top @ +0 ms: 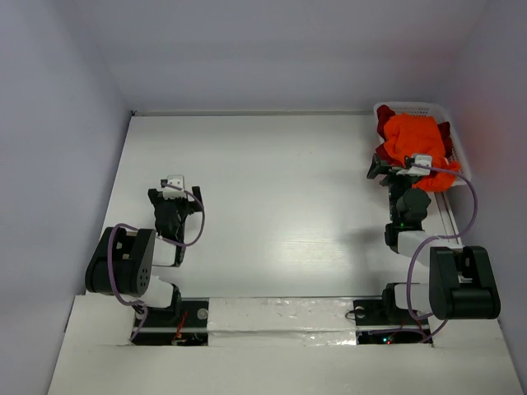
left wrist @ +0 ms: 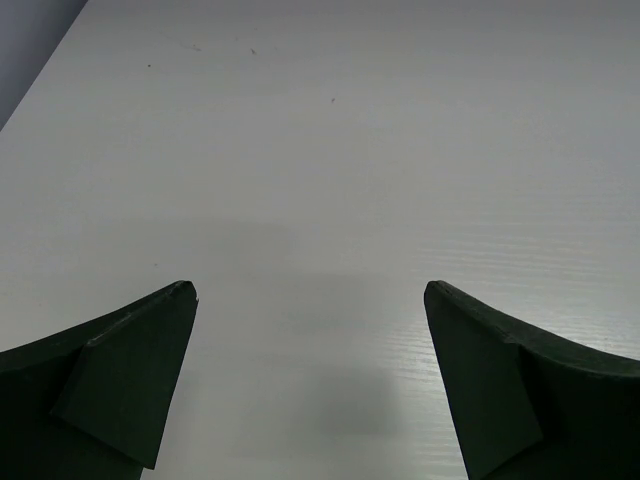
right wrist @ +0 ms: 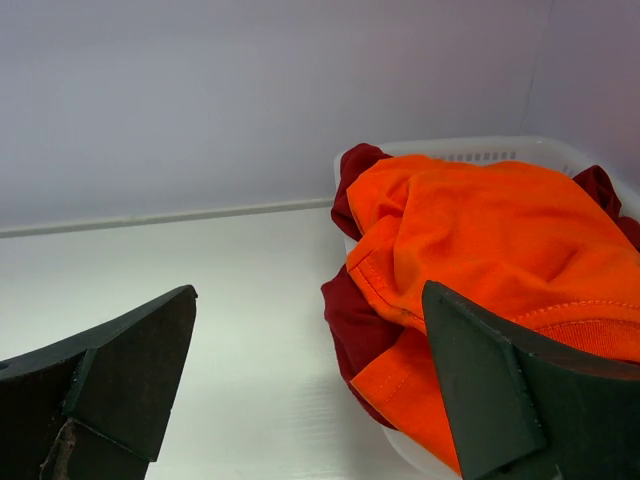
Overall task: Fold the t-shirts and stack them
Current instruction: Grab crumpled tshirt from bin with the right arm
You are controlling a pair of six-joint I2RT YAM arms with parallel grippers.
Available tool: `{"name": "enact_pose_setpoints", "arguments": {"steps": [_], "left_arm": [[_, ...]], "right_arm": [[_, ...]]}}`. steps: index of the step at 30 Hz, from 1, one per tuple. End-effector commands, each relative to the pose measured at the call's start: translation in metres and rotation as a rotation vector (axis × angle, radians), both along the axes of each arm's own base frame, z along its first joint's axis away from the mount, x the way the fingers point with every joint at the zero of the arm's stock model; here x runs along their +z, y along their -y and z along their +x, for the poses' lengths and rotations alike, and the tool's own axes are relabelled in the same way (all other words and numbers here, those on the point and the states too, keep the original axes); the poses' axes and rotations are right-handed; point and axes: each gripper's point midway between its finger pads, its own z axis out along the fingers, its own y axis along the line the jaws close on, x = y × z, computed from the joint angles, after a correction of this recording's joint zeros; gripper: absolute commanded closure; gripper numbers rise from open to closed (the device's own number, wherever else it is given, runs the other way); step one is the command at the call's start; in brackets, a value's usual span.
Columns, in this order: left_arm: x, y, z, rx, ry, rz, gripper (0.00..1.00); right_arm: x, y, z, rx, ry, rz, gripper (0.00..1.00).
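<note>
A bright orange t-shirt point(top: 414, 138) lies crumpled on top of dark red shirts point(top: 384, 120) in the white lattice basket point(top: 428, 108) at the far right. In the right wrist view the orange shirt point(right wrist: 490, 230) spills over the basket's near edge, with dark red cloth point(right wrist: 352, 310) under it. My right gripper point(top: 387, 169) point(right wrist: 310, 300) is open and empty, just left of and in front of the pile. My left gripper point(top: 174, 183) point(left wrist: 310, 295) is open and empty over bare table at the left.
The white table point(top: 272, 189) is walled at the back and both sides. The basket stands against the right wall in the far corner. A taped strip runs along the near edge between the arm bases.
</note>
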Motion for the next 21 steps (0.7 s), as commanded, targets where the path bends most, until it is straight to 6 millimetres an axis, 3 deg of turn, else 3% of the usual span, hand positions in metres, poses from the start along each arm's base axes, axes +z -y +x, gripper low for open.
{"name": "enact_pose_setpoints", "arguments": {"steps": [1,9,11,12,13,14,15,16,17,18,19,20,21], "left_arm": [[0.089,0.001,0.017,-0.007,0.330,-0.017,0.01],[0.089,0.002,0.018,-0.012,0.327,-0.019,0.01],[0.092,-0.013,0.016,0.079,0.337,-0.049,0.01],[0.085,-0.019,0.020,0.124,0.284,-0.061,0.01],[0.093,-0.037,0.019,0.236,0.272,-0.078,0.01],[0.094,-0.042,0.024,0.277,0.234,-0.111,0.01],[0.128,-0.043,0.045,0.300,0.248,-0.122,0.01],[0.102,-0.044,0.048,0.335,0.076,-0.104,0.01],[0.106,-0.041,0.056,0.354,0.043,-0.176,0.01],[0.143,-0.038,0.073,0.362,0.076,-0.235,0.01],[0.131,-0.028,0.073,0.328,-0.026,-0.257,0.01],[0.136,-0.014,0.079,0.279,-0.045,-0.287,0.01],[0.157,-0.005,0.087,0.242,-0.024,-0.332,0.01]], "right_arm": [[0.020,0.000,-0.001,0.000,0.073,-0.010,0.00],[0.020,0.000,-0.001,0.000,0.074,-0.011,0.00],[0.023,0.003,-0.002,-0.019,0.084,-0.006,0.00],[0.022,0.009,-0.003,-0.050,0.069,0.011,0.00],[0.028,0.012,-0.003,-0.066,0.071,0.031,0.00],[0.040,0.019,-0.005,-0.103,0.077,0.059,0.00],[0.020,0.023,0.000,-0.133,-0.045,0.078,0.00],[0.055,0.029,0.009,-0.161,-0.008,0.093,0.00],[0.065,0.029,0.011,-0.166,-0.023,0.080,0.00],[0.066,0.028,0.013,-0.159,-0.070,0.071,0.00],[0.096,0.029,0.014,-0.166,-0.021,0.088,0.00],[0.109,0.029,0.011,-0.163,-0.004,0.105,0.00],[0.122,0.027,0.004,-0.154,0.008,0.117,0.00]]}}
